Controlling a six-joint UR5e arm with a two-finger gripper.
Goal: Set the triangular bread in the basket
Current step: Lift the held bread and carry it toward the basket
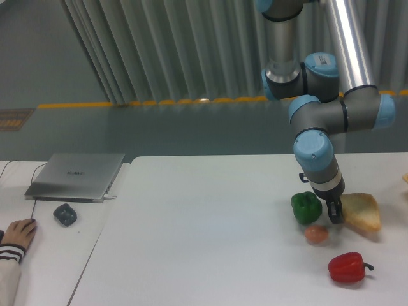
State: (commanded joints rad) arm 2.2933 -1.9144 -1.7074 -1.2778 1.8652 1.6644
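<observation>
The bread (362,212) lies flat near the table's (204,242) right edge, and the gripper (335,215) is down at its left corner; whether the fingers pinch it or stand spread I cannot tell. Crowding that spot are a green pepper (306,207) just left of the gripper, an egg (316,234) below it, and a red pepper (348,268) nearer the front.
</observation>
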